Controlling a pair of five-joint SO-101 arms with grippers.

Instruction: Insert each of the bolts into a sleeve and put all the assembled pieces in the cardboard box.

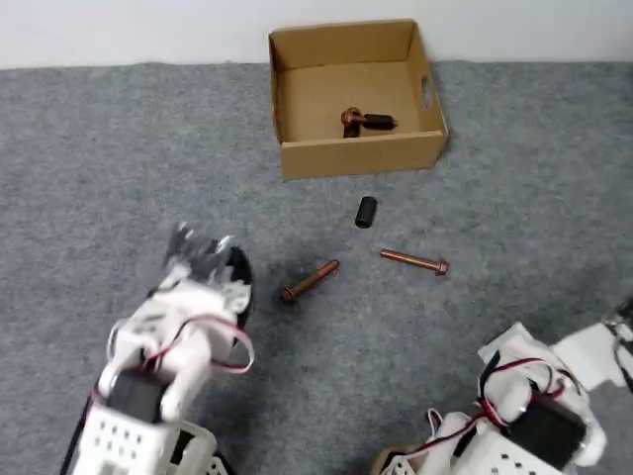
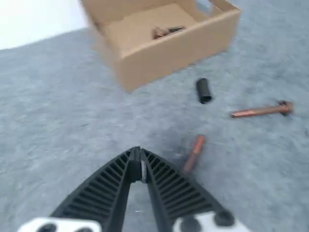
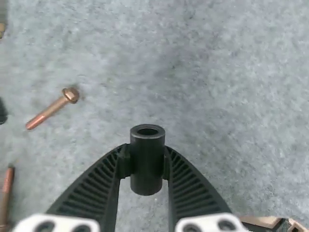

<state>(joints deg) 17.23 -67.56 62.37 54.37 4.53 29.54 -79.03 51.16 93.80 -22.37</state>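
Observation:
My left gripper is shut and empty, hovering over the carpet just short of a copper bolt; from above, this left gripper sits left of that bolt. A second bolt lies to the right, with a loose black sleeve between the bolts and the cardboard box. Two assembled pieces lie inside the box. My right gripper is shut on another black sleeve, held upright with its hole showing, above the carpet and apart from the nearest bolt.
Grey carpet covers the table. The right arm is folded back at the lower right corner. The box stands at the far edge by a white wall, with a handle cutout in its right side.

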